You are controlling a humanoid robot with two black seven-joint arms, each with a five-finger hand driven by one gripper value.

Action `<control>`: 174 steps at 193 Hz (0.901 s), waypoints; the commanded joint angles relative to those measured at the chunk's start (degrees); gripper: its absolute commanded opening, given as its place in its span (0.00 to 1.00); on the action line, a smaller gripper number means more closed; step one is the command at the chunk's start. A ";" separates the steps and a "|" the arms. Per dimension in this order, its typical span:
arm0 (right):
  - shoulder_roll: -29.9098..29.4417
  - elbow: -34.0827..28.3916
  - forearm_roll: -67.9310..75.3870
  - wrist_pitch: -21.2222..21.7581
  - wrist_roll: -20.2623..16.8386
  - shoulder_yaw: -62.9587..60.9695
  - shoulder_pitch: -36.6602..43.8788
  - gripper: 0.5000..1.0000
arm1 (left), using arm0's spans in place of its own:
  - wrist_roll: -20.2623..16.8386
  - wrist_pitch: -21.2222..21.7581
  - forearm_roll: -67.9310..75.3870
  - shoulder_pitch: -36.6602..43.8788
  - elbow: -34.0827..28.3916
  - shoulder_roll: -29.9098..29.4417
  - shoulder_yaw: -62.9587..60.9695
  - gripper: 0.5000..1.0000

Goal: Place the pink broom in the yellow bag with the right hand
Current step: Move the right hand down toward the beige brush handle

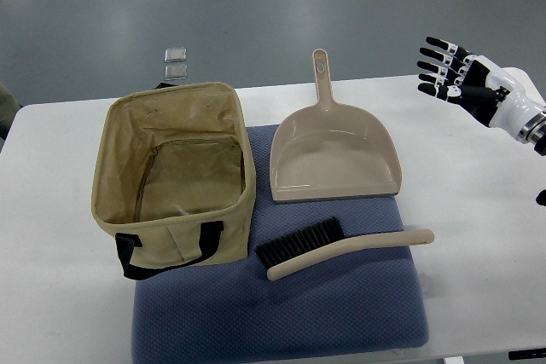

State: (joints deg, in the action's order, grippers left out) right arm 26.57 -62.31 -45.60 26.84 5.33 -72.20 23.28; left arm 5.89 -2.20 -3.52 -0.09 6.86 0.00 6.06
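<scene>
At the far left of the white tabletop (478,210) stands the yellow bag (175,178), a soft open-topped box of tan fabric with black handles, its mouth facing up so something can be dropped straight in; it looks empty. It sits partly on a blue mat (341,304). To its right on the mat lies a pinkish-beige dustpan (334,155), handle pointing away from me. In front of it rests the pink broom (341,249), black bristles toward the bag, long handle angled to the right, which seems to suit a reach from my side. At the far right my right hand (461,78) hovers above the tabletop, fingers (437,61) spread and released, holding nothing, well apart from the broom.
</scene>
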 commanded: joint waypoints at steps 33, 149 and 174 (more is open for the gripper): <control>8.32 -10.89 -18.46 3.92 0.03 8.03 -0.07 0.85 | 0.00 0.00 0.00 0.00 0.00 0.00 0.00 1.00; 17.73 -28.30 -39.39 -6.72 -2.43 25.18 0.10 0.84 | 0.00 0.00 0.00 0.00 0.00 0.00 0.00 1.00; 19.49 -29.45 -39.47 -12.61 -2.78 29.66 0.01 0.84 | 0.00 0.00 0.00 0.00 0.00 0.00 0.00 1.00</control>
State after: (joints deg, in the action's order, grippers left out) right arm 44.90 -91.10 -85.02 18.43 2.77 -45.81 23.35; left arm 5.89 -2.21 -3.52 -0.09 6.86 0.00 6.06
